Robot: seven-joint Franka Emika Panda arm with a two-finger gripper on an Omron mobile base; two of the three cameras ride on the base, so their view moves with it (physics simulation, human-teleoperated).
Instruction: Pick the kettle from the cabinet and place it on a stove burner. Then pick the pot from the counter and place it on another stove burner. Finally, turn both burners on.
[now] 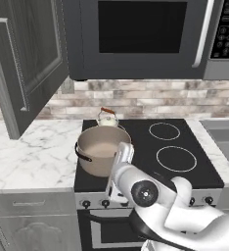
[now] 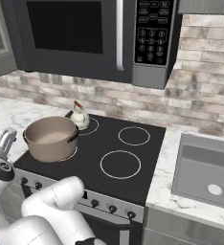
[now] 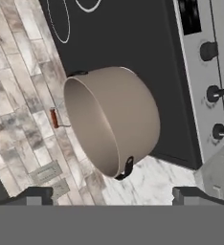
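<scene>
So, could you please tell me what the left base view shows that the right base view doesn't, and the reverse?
Left base view alone: the open cabinet door with its bar handle, and a grey drawer front below the counter. Right base view alone: the drain of the sink beside the cooktop. Both: the pot on a front burner, the kettle behind it, the microwave.
</scene>
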